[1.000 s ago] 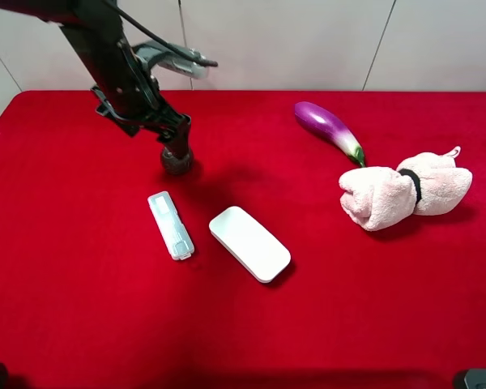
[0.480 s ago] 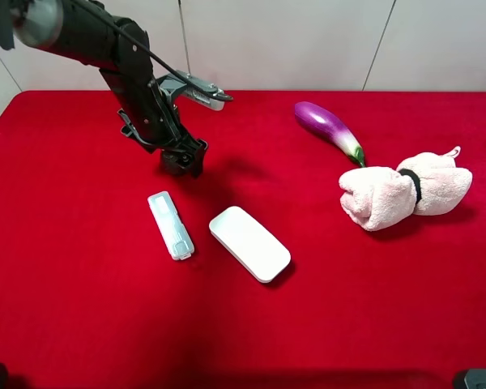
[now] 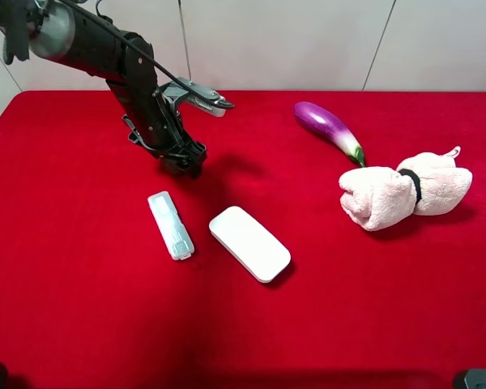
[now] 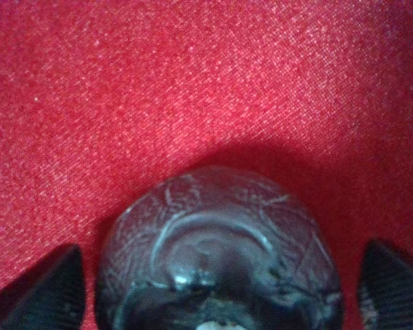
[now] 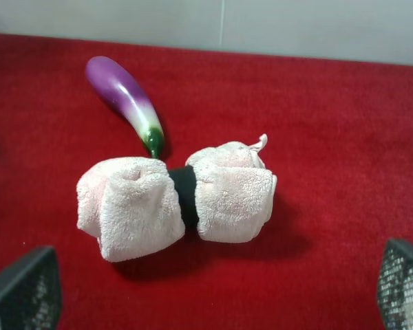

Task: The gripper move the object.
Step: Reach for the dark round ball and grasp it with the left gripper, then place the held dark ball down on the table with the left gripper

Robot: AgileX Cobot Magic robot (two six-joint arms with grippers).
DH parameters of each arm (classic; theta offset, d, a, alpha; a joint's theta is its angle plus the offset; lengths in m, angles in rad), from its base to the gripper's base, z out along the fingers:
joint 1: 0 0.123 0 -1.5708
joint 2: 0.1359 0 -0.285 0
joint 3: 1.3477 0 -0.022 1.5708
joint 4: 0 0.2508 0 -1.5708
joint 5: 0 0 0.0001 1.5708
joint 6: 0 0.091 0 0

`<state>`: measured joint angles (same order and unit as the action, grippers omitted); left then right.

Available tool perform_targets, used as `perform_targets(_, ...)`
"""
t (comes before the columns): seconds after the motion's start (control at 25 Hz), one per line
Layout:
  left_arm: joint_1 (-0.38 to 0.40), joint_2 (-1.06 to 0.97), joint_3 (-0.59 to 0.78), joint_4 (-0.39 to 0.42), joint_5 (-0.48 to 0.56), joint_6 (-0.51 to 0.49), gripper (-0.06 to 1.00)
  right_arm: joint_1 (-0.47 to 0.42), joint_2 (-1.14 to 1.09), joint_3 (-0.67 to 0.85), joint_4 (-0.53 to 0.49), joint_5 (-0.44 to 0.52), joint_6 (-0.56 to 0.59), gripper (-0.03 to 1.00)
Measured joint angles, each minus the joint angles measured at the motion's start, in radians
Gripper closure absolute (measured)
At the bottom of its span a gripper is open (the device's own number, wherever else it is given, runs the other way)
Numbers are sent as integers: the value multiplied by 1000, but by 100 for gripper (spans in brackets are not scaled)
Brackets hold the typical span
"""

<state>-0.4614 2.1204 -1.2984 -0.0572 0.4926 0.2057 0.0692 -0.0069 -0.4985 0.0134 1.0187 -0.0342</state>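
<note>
The object, a dark mottled ball (image 4: 219, 258), sits on the red cloth and fills the lower middle of the left wrist view. My left gripper (image 3: 187, 160) is down over it at the back left of the table. Its two black fingertips (image 4: 45, 289) stand on either side of the ball, with a thin strip of cloth showing between each and the ball, so the gripper is open. In the exterior high view the gripper hides the ball. My right gripper (image 5: 213, 299) is open and empty, held up in front of a pink rolled towel (image 5: 175, 196).
A white remote-like bar (image 3: 171, 224) and a white flat pad (image 3: 249, 243) lie just in front of the left gripper. A purple eggplant (image 3: 327, 127) and the pink towel (image 3: 405, 192) lie at the right. The red cloth (image 3: 81, 308) covers the table.
The left arm has swung and lowered, moving the gripper slightly right and down over the ball, which showed below the fingers one second ago and is now hidden in the exterior high view.
</note>
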Motion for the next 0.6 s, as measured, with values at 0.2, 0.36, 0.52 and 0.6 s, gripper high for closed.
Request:
perform_targets(0.2,0,0,0,0,0,0,35,0,0,0,0,0,0,27)
perform_targets(0.36,0,0,0,0,0,0,35,0,0,0,0,0,0,27)
perform_targets(0.52,0,0,0,0,0,0,35,0,0,0,0,0,0,27)
perform_targets(0.6,0,0,0,0,0,-2,35,0,0,0,0,0,0,27)
